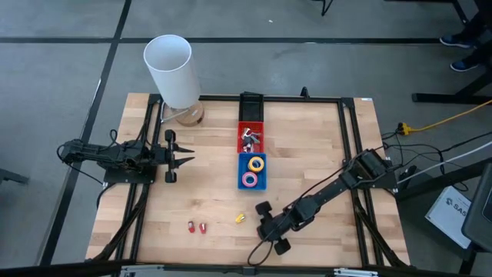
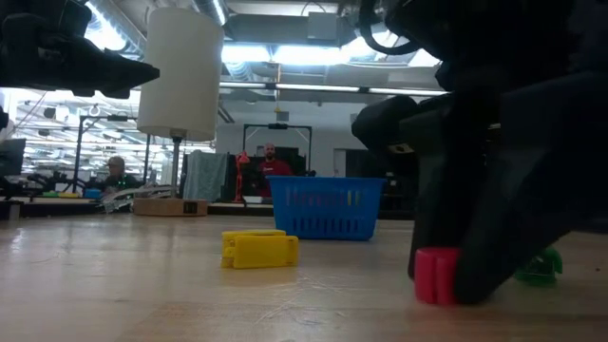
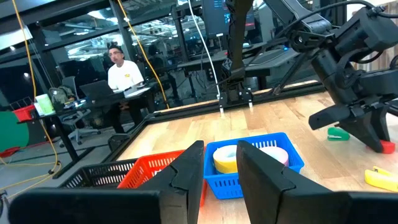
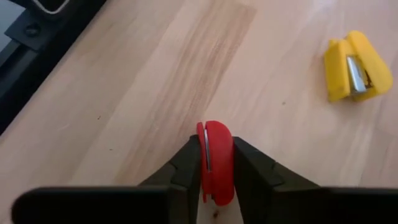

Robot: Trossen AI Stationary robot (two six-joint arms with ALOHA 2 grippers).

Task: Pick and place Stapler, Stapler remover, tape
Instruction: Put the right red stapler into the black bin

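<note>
Right wrist view gives me my best read: the right gripper has its two dark fingers pressed against both sides of a small red stapler, which sits on the wooden table, with a yellow stapler lying apart from it on the boards. From overhead I see that arm stretched low toward the front edge of the table, its gripper down near the wood. At table height, the red stapler rests on the surface under the dark gripper body. My left gripper waits on the left side of the table, raised, fingers a narrow gap apart and holding nothing, pointing toward the baskets. The blue basket holds a yellow tape roll and a pink tape roll; the red basket touching it behind holds silvery claw-shaped pieces. Two small red items lie near the front edge; I cannot tell what they are.
</note>
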